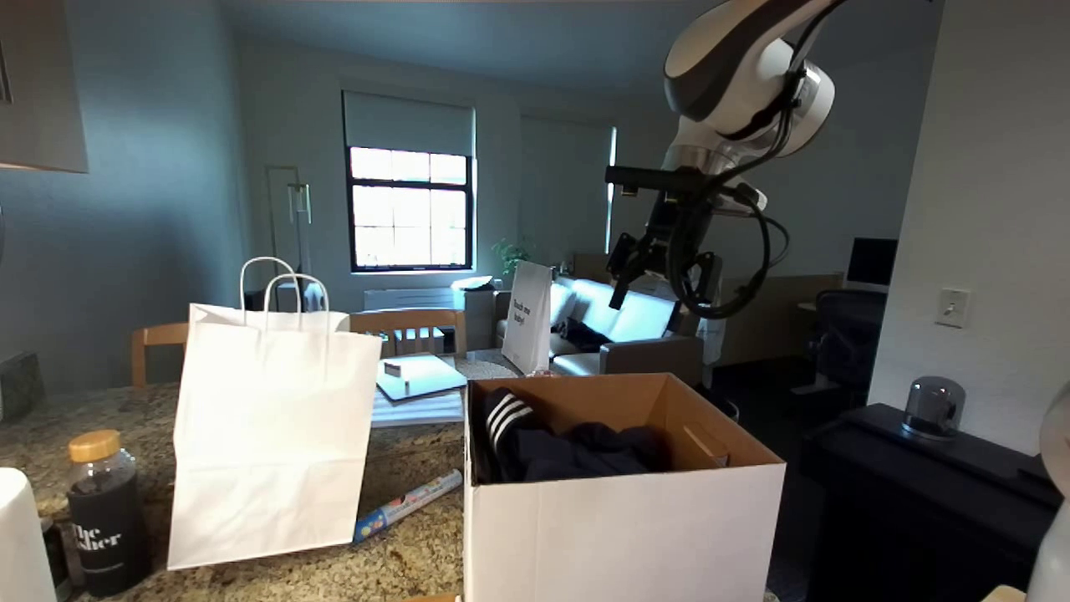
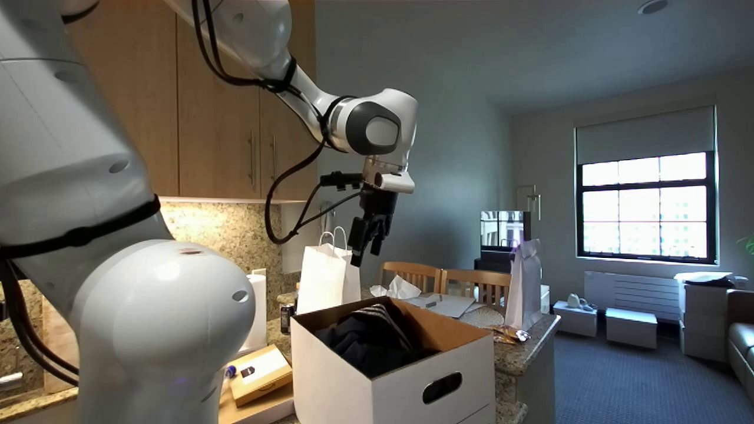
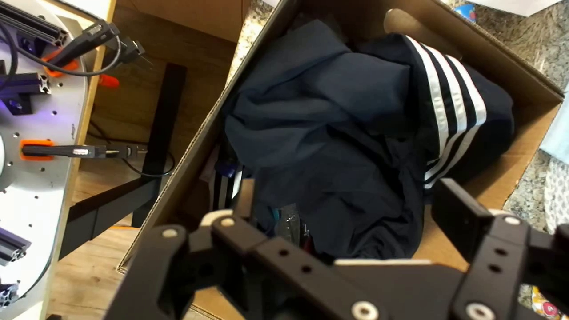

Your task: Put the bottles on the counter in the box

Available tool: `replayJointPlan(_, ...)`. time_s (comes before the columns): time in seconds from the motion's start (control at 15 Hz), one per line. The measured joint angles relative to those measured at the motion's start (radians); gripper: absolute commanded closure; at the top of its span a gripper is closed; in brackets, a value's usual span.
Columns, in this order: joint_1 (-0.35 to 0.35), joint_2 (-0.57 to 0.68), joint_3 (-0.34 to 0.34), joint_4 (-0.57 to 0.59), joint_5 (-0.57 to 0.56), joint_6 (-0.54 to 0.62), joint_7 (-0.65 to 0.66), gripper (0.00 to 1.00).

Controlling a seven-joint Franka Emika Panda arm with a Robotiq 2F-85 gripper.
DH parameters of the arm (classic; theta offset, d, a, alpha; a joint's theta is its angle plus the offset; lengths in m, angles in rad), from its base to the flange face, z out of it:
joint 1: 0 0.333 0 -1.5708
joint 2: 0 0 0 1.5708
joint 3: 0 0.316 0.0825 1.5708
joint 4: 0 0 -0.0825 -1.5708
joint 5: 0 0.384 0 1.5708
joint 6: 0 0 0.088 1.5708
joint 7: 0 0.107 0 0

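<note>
The box point(image 1: 619, 535) stands open on the counter point(image 1: 418, 560). It is white outside and brown inside; it also shows in an exterior view point(image 2: 336, 371) and the wrist view point(image 3: 515, 84). A bottle with an orange cap and black sleeve point(image 1: 104, 522) stands upright on the counter at the far left. A dark can or bottle point(image 2: 287, 318) stands beside the white bag. My gripper point(image 3: 351, 195) is open and empty above the box; it shows in both exterior views point(image 1: 660, 280) point(image 2: 366, 252). Dark clothing with white stripes point(image 3: 329, 133) lies in the box, apart from the fingers.
A white paper bag point(image 1: 276, 443) with handles stands left of the box. A blue patterned tube point(image 1: 407, 505) lies between them. A second white bag point(image 2: 524, 285) stands farther back. A paper towel roll point(image 2: 257, 312) and a cardboard package point(image 2: 259, 374) are near the arm's base.
</note>
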Motion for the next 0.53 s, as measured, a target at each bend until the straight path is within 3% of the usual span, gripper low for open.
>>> replayJointPlan(0.53, 0.000, -0.012, -0.004, 0.000, -0.001, -0.001, -0.060, 0.00)
